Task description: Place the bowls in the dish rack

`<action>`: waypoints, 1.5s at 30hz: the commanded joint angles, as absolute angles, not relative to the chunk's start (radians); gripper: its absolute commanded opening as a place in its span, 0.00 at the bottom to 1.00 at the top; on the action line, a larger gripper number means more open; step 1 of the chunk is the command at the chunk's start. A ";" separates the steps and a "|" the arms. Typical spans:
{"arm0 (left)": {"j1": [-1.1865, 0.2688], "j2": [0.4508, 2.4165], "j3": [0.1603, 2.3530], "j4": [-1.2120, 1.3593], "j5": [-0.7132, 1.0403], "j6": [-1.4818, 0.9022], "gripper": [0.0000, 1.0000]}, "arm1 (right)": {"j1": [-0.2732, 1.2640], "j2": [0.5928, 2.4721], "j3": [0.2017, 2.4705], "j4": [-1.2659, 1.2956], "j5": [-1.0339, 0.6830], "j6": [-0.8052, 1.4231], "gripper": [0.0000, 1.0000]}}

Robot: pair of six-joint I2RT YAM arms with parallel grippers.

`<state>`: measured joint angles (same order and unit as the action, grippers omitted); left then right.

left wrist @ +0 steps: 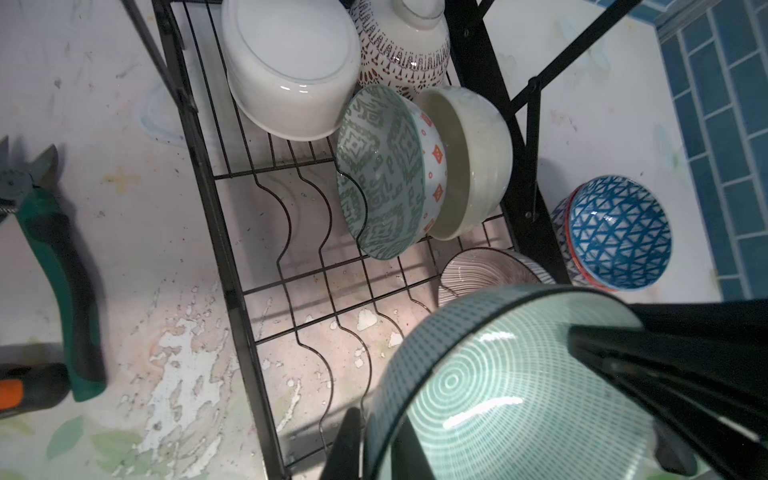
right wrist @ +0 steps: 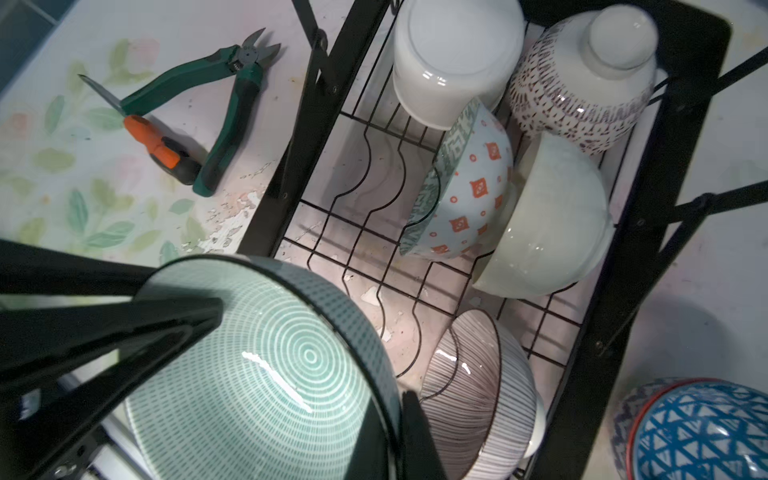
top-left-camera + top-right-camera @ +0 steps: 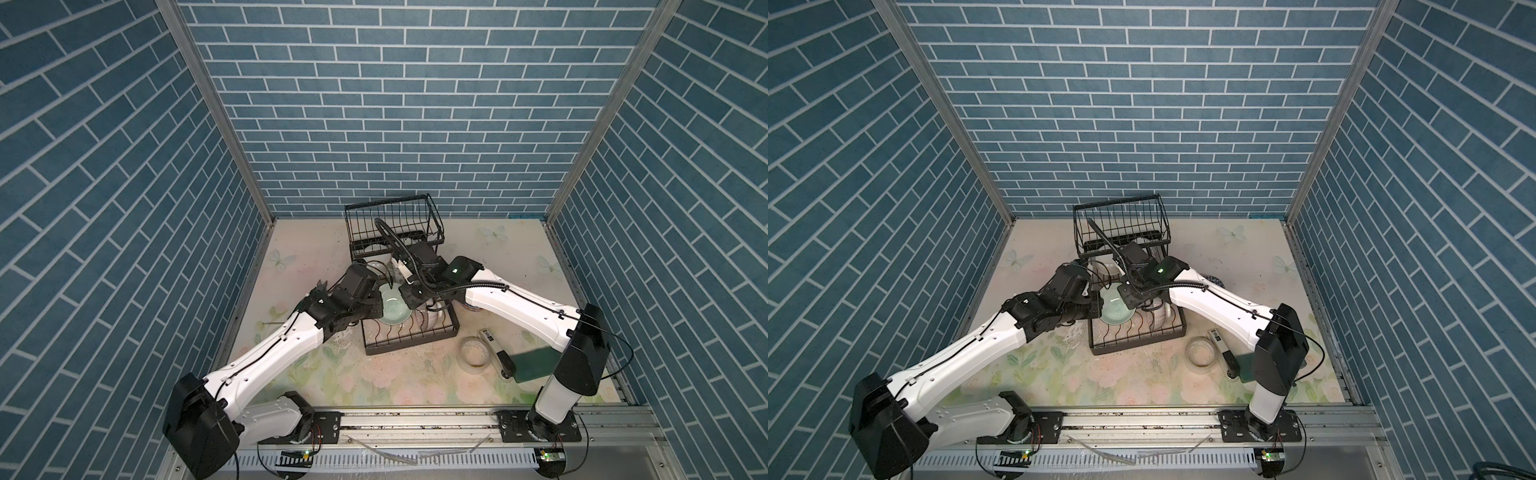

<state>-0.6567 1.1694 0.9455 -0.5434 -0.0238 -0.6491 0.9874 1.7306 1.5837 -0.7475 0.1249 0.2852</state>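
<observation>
Bowl handover: both arms are meeting over the lower tray of the dish rack (image 3: 409, 345), sharing one pale green bowl (image 3: 392, 309) with white rings inside.
Bowl's place: the pale green bowl is hanging tilted above the tray's curved wire dividers, in both top views; whether it is touching the wires cannot be told.
Right side: the right gripper (image 2: 399, 419) is clamping its jaws tight on the bowl's dark rim.
Left side: the left gripper (image 1: 380, 432) is straddling the opposite rim, one finger inside the bowl and one outside; whether the jaws are pressing or standing just off the wall cannot be told.
Rack's load: a white bowl (image 1: 291, 62) and a brown-patterned bowl (image 1: 399, 54) are sitting bottom-up side by side in the tray. A blue-and-orange bowl (image 1: 386, 170) is standing on edge, nesting against a cream bowl (image 1: 478, 158). A brown-striped bowl (image 2: 469, 395) is standing on edge just beside the held one.
Outside the rack: a blue triangle-patterned bowl (image 1: 615, 232) is waiting on the table (image 3: 316, 374), just beside the rack's frame.
Clutter: a tape ring (image 3: 476, 353), green-handled cutters (image 2: 232, 104) and an orange-handled tool (image 2: 162, 151) are lying on the table.
</observation>
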 commanded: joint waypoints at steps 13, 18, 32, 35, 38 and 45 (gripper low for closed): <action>-0.610 1.049 0.845 -0.526 -0.022 -0.653 0.79 | 1.111 1.802 1.710 -0.819 0.501 0.344 0.00; -0.579 0.968 0.809 -0.551 -0.053 -0.658 0.89 | 1.141 1.823 1.723 -0.858 0.637 0.349 0.00; -0.410 0.752 0.712 -0.634 -0.065 -0.671 1.00 | 1.202 1.884 1.711 -0.903 0.893 0.393 0.00; -0.351 0.732 0.664 -0.599 0.003 -0.683 1.00 | 1.216 1.912 1.720 -0.920 0.941 0.393 0.00; -0.297 0.737 0.632 -0.566 0.074 -0.695 1.00 | 1.231 1.933 1.730 -0.932 0.981 0.394 0.00; -0.213 0.749 0.588 -0.498 0.181 -0.712 1.00 | 1.264 1.994 1.788 -1.002 1.112 0.414 0.00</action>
<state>-0.2405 0.7525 0.6010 -0.5465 0.1173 -0.7010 1.2472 1.9850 1.7168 -0.9562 0.9771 0.3458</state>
